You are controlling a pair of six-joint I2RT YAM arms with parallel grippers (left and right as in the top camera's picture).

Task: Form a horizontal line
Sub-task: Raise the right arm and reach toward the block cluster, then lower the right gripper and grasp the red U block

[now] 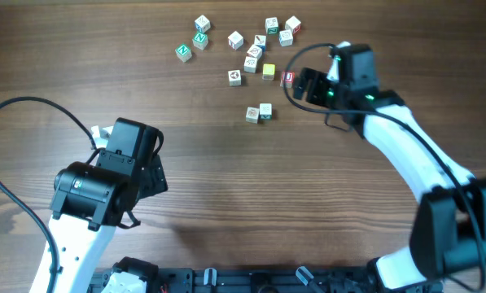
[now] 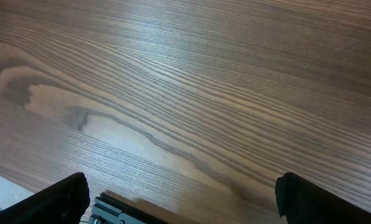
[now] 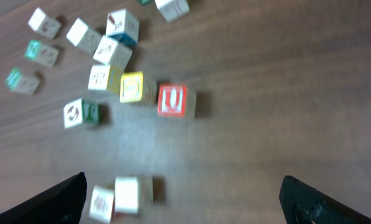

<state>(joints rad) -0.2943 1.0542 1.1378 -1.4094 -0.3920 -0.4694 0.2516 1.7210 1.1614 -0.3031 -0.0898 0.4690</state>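
Note:
Two tiny white cubes stand side by side in a short row, one with a brownish picture (image 1: 252, 115) and one with green markings (image 1: 265, 111). They show blurred at the bottom of the right wrist view (image 3: 128, 193). The red "U" cube (image 1: 289, 78) stands apart, up and to the right of the pair, next to the yellow cube (image 1: 269, 71). It also shows in the right wrist view (image 3: 172, 100). My right gripper (image 1: 304, 83) is open and empty, just right of the "U" cube (image 3: 185, 205). My left gripper (image 1: 151, 176) is open and empty over bare wood (image 2: 185, 202).
Several loose alphabet cubes lie scattered at the table's far side, among them green "N" cubes (image 1: 184, 52) and a white cube (image 1: 235, 77). They show in the right wrist view's upper left (image 3: 104, 50). A rail runs along the table's near edge (image 2: 120, 211).

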